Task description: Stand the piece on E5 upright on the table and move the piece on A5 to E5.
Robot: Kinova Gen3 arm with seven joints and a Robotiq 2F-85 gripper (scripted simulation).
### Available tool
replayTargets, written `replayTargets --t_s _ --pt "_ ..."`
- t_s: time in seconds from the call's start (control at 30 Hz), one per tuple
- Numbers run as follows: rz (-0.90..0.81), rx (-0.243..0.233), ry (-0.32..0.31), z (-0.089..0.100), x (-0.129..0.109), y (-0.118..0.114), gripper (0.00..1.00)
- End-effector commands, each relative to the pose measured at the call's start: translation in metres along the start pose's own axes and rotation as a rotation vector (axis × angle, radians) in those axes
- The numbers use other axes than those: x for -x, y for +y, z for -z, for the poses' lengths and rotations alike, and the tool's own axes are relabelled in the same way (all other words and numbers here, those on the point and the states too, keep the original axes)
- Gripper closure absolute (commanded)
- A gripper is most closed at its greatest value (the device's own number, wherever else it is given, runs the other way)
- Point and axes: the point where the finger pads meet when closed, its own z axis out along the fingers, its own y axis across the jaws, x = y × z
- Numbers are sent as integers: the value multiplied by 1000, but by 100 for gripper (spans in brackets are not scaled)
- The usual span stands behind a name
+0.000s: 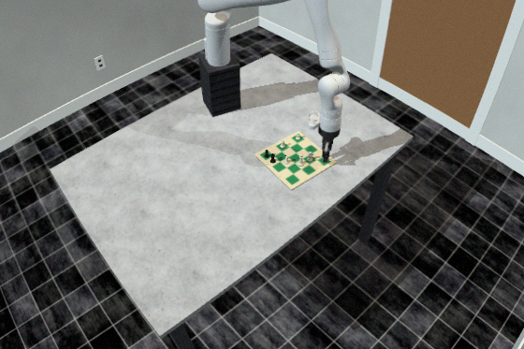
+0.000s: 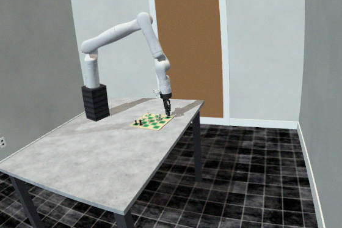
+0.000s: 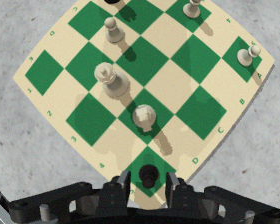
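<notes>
A small green and cream chessboard (image 1: 296, 159) lies near the table's right edge and also shows in the exterior view (image 2: 152, 121). My gripper (image 3: 148, 182) is down at the board's corner nearest the wrist camera. Its fingers stand partly open on either side of an upright black piece (image 3: 148, 176) on the green corner square, with small gaps showing. In the top and exterior views the gripper (image 1: 326, 158) (image 2: 167, 114) points straight down at that corner. Upright white pieces stand on the board (image 3: 144, 117) (image 3: 107, 76) (image 3: 111, 28) (image 3: 193, 7) (image 3: 249, 54).
The nearest white piece stands one square diagonally from the gripper. The arm's black pedestal (image 1: 220, 82) stands at the back of the table. The table's right edge (image 1: 374, 167) runs close to the board.
</notes>
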Motion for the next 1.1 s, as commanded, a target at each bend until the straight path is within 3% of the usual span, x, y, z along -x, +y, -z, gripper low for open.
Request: replayTargets --t_s 0.0,1.07 --pt "-1 1 5 -5 -2 0 66" --pt "-1 1 5 -9 -2 0 66"
